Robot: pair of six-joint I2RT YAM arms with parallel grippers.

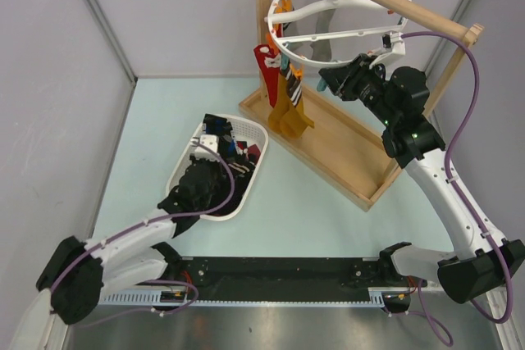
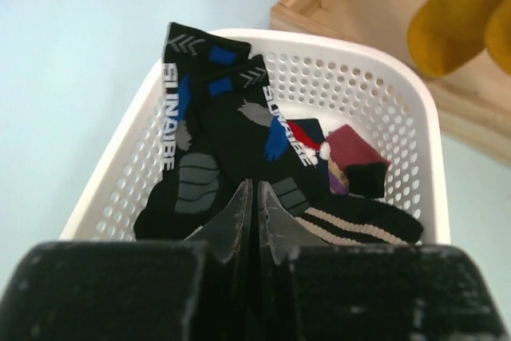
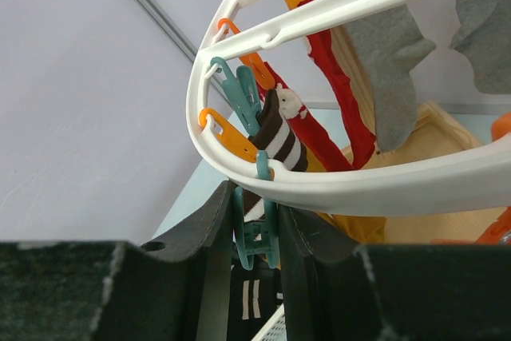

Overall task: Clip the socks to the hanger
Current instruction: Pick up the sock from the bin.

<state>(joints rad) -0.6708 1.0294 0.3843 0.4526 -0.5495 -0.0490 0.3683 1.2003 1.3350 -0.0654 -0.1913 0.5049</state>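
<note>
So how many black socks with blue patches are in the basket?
2. The left sock lies along the white basket's left wall; the right sock lies against it. More may be hidden underneath.

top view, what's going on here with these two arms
The left gripper is shut, above the basket over black socks. The right gripper is up at the hanger, closed on a teal clip under the ring. Several socks already hang there; more wait in the basket.
</note>
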